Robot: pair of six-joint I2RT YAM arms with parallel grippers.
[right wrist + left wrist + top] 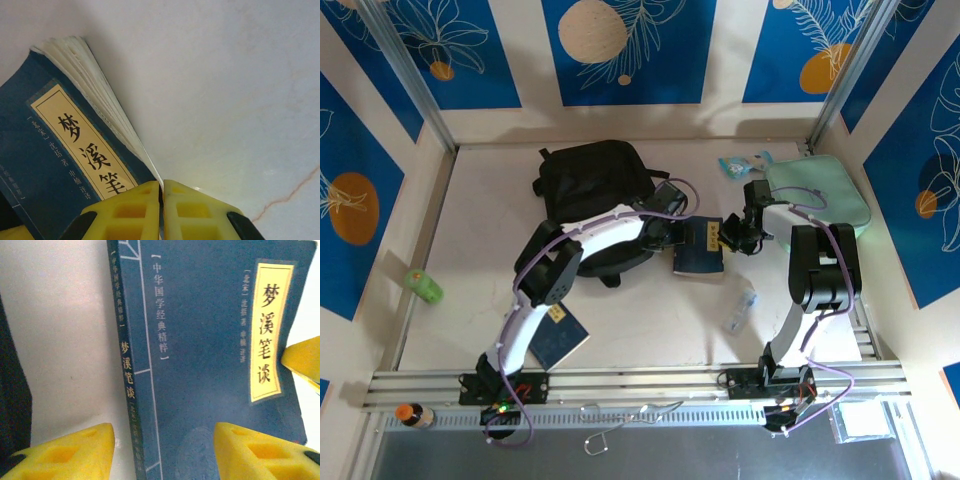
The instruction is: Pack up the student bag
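Book (700, 255) pinched mid-table, student bag (595, 180) beyond

Near edge: second book (558, 340) flat by the left arm's base. Small clear bottle (740, 312) lying toward the right arm. Neither touched.

Mid-table: the book, blue, yellow title label up. Right claw (161, 195) is closed tight on its page edge, pages fanning beside the fingers, probably to tip that edge off the table. Left claw (162, 440) hangs over the spine side, jaws apart, one finger (65, 455) above bare table and the other above the cover, holding nothing. My guess: lined up to take the spine.

Farther: student bag at the back, left of centre. The left arm reaches across its near side. Black, soft, slumped, rounded top. Cannot tell whether a zipper stands open. Mint case (817, 195) far right.
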